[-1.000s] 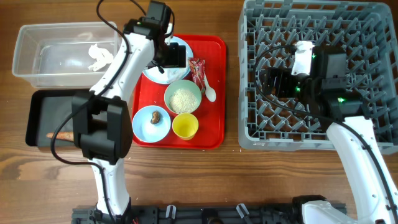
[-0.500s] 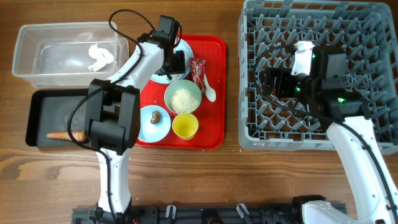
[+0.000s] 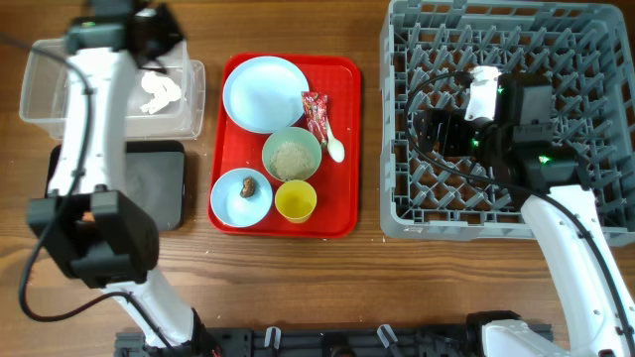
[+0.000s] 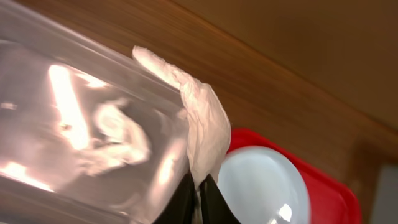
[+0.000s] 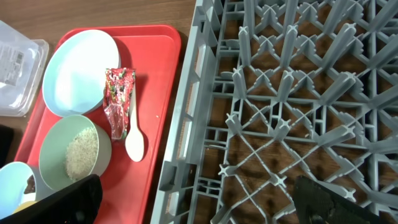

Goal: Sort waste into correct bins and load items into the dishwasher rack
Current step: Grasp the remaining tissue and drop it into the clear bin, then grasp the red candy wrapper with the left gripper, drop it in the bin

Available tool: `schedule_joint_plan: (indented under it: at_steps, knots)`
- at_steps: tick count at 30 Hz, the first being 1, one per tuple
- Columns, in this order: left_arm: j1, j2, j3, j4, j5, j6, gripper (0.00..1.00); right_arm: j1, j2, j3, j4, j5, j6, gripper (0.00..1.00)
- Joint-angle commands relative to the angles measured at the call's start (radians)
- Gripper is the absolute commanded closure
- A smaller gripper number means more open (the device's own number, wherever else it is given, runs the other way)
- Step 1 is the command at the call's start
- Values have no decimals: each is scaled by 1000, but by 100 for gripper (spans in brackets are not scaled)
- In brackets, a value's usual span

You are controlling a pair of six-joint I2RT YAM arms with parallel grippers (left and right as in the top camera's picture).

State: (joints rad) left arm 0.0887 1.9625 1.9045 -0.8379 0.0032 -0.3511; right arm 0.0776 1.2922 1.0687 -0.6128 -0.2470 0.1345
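Two grippers differ: above the grey dishwasher rack point(image 3: 417, 40) the right gripper point(image 5: 193, 202) hangs with its jaws spread wide, while at the rim of the clear tub point(image 3: 35, 99) the left gripper point(image 4: 199, 200) is pinched tight on crumpled white tissue point(image 4: 205, 124). On the red tray point(image 3: 342, 149) sit the blue plate point(image 3: 263, 93), the rice bowl point(image 3: 292, 156), the wrapper point(image 3: 316, 111) and the spoon point(image 3: 334, 147).

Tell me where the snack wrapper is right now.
Overhead, the snack wrapper lies on the red tray, right of the light blue plate, beside the white spoon.
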Motion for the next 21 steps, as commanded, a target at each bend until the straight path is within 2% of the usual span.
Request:
schedule_joint_plan:
  at_steps: [1,2,3,7,10,12,14,17,21]
  knots:
    - [95,98,-11,5,-65,-24,84,1,8,10,6,-10,7,0]
    - [108,126,-11,5,-65,-24,54,1,8,10,6,-10,7,1]
    - [113,146,-11,5,-64,-24,0,1,8,10,5,-10,7,1]
    - [89,107,19,11,-34,-20,0,1,8,10,5,-10,7,0]
    - [21,32,22,-26,14,-3,0,1,8,10,5,-10,6,0]
    - [-86,22,21,-109,79,14,1,1,8,10,6,-10,7,0]
    - [-213,42,-3,-159,83,14,1,1,8,10,6,-10,7,0]
    - [-380,111,-48,-108,70,33,3,1,8,10,6,-10,6,1]
    - [-469,233,-53,-32,30,33,3,1,8,10,6,-10,6,1]
